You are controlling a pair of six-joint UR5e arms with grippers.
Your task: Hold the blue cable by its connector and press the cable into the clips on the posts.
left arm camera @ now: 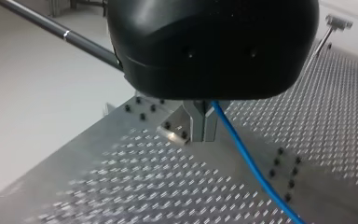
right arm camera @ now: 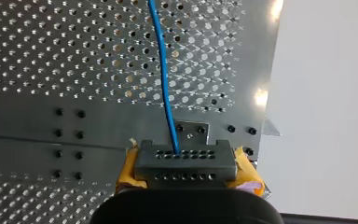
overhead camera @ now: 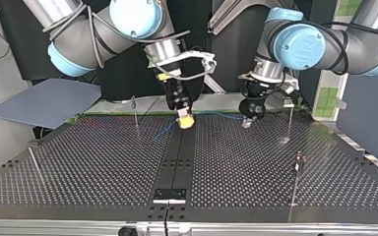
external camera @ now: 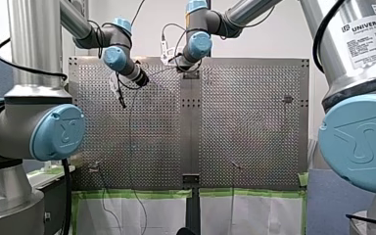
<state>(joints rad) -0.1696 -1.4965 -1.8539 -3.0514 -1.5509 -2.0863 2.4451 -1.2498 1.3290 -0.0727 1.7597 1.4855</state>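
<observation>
Blue cable: held in a short run between both sets of fingers, well above the counter. Loose tail trailing beyond the right fingers, on the side away from the left ones. Seated in no clip, as far as can be seen.
Post by right fingers: well apart, outboard of them, near the loose tail.
Right fingers: yellow-padded, clenched on the cable.
Left fingers: pressed together, cable emerging right beside them, seemingly grasping it. Connector not visible, so hold on it unconfirmed.
Post by left fingers: near, outboard of them, with its clip sitting no higher than the fingertips.
Risk, slip: cable likely to slide through the pads if pulled taut, more so if gripped on bare jacket and not the connector.
Risk, post: thin upright, likely to bend or be knocked if approached from the side.
Risk, snag: slack tail apt to catch on counter holes or the other post.
</observation>
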